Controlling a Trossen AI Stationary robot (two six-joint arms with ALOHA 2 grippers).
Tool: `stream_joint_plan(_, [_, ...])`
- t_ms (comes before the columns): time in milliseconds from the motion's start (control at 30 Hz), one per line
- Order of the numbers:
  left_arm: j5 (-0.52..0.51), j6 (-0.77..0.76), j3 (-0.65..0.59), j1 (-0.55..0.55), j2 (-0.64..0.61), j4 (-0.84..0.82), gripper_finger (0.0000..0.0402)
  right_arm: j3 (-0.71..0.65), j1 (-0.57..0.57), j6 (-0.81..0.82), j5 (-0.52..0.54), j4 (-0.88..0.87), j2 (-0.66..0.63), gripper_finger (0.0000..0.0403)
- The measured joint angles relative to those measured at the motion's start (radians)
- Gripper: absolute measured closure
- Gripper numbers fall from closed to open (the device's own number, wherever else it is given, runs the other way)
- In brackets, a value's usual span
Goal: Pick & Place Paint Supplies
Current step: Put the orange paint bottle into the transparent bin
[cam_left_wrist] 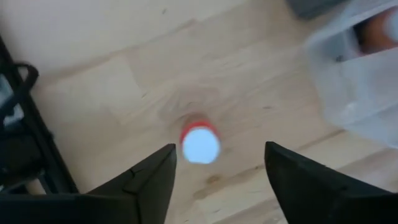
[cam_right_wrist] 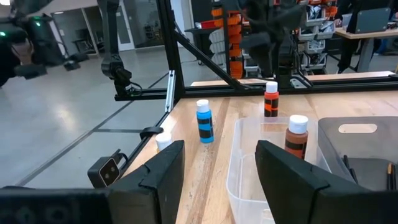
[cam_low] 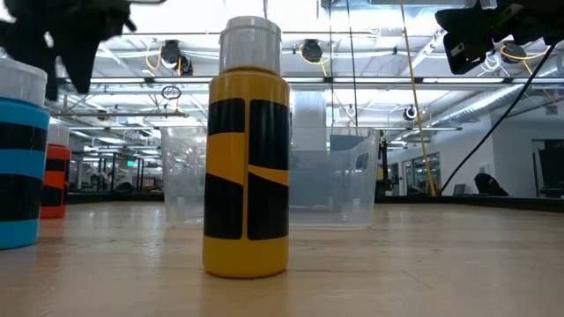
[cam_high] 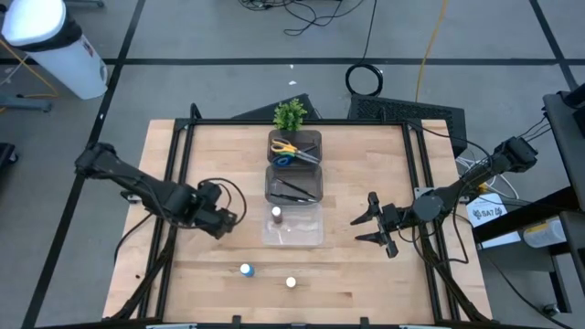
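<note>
A red paint bottle [cam_left_wrist: 200, 142] with a white cap stands upright on the wooden table, left of the clear bin [cam_high: 306, 233]. My left gripper [cam_left_wrist: 221, 158] hangs over it, pointing down and open, one finger to each side of the cap, touching nothing. The high view hides this bottle under my left gripper [cam_high: 222, 219]. A brown bottle [cam_high: 276, 213] stands inside the clear bin. A blue bottle [cam_high: 246, 270] and a yellow bottle [cam_high: 291, 282] stand near the front edge. My right gripper [cam_high: 356, 228] waits open and level, right of the clear bin.
Behind the clear bin, one dark bin [cam_high: 294, 185] holds thin brushes and another [cam_high: 294, 149] holds scissors. A small green plant [cam_high: 290, 114] stands at the far edge. A black frame [cam_high: 178, 174] lines the table's sides. Bare wood lies at the front right.
</note>
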Motion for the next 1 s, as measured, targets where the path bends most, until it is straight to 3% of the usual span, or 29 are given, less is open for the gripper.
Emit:
stream_joint_plan(200, [0.081,-0.006,-0.117,0.019,-0.006,0.080,0.0108,0.000,0.000,0.000,0.000,0.000,0.000,0.0220])
stream_joint_plan(400, [0.104,0.037,-0.175,0.039,-0.006,0.181,0.0108,0.000,0.000,0.000,0.000,0.000,0.000,0.0220])
stream_joint_plan(733, [0.126,0.045,-0.216,0.069,-0.006,0.191,0.0155,0.000,0.000,0.000,0.000,0.000,0.000,0.0220])
stream_joint_plan(1000, [0.119,0.040,-0.216,0.070,-0.006,0.193,0.0220,0.000,0.000,0.000,0.000,0.000,0.000,0.0220])
